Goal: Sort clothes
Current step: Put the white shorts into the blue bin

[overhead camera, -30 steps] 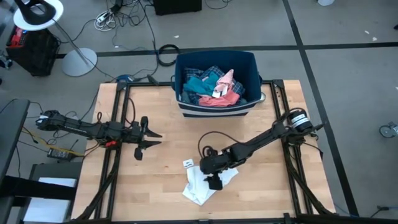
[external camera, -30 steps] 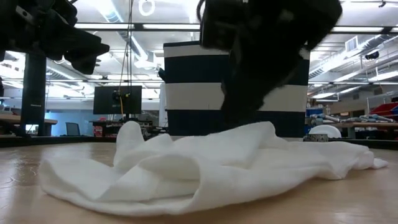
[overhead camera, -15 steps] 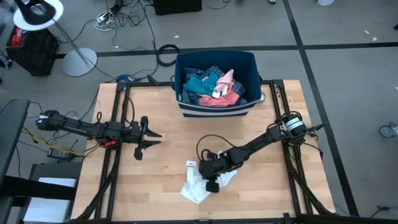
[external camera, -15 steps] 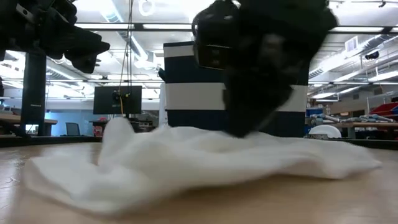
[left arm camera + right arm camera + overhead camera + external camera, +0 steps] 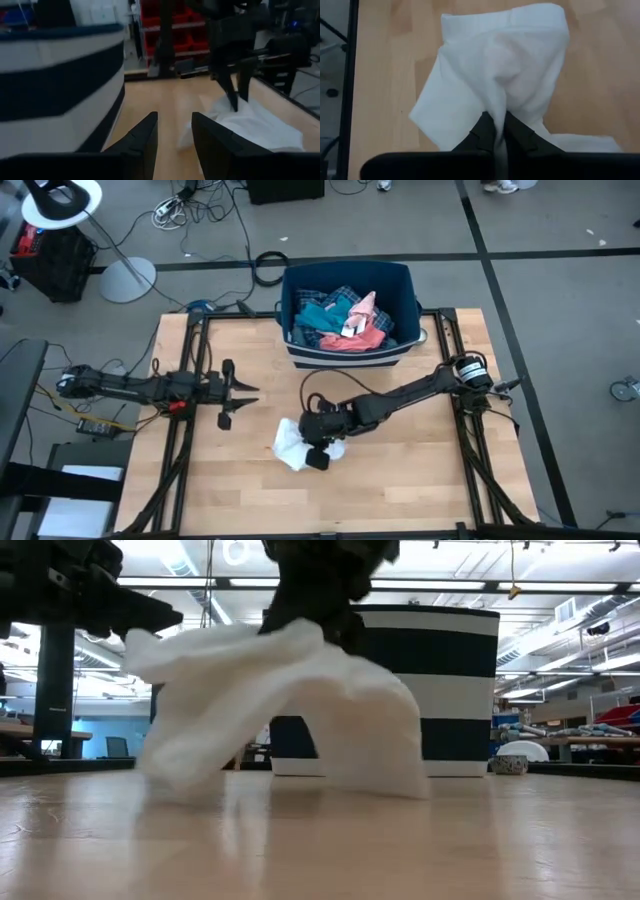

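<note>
- Pinching a fold of the white garment (image 5: pixel 293 446) between its closed fingers, the right gripper (image 5: pixel 318 442) sits low over the middle of the wooden table (image 5: pixel 420 480), toward the front.
- From the low camera the white garment (image 5: pixel 285 700) is lifted into an arch under the right gripper (image 5: pixel 318 610), with both drooping ends reaching down to the tabletop or close to it.
- Seen past the right wrist, the cloth (image 5: pixel 495 80) hangs from the fingers (image 5: pixel 481 131) and spreads over the wood below.
- Left gripper (image 5: pixel 232 392) hovers above the left part of the table, apart from the white garment, with its two fingers parted and nothing between them.
- From the left wrist, the left gripper (image 5: pixel 174 135) points across the table toward the white cloth (image 5: pixel 250 125) and the other arm's fingers, which are planted in it.
- Dark blue bin (image 5: pixel 400 285) with a white stripe stands at the far edge of the table, in the middle.
- Inside the bin lie the rest of the clothes in a heap: a blue-white plaid shirt (image 5: pixel 340 298), a teal piece (image 5: pixel 312 315), a salmon pink piece (image 5: pixel 360 338) and a pale pink piece (image 5: pixel 362 306) on top.
- White garment hangs from the right gripper in front of the bin, well apart from it.
- Floor lamp (image 5: pixel 125 275) stands on the floor beyond the table's far left corner.
</note>
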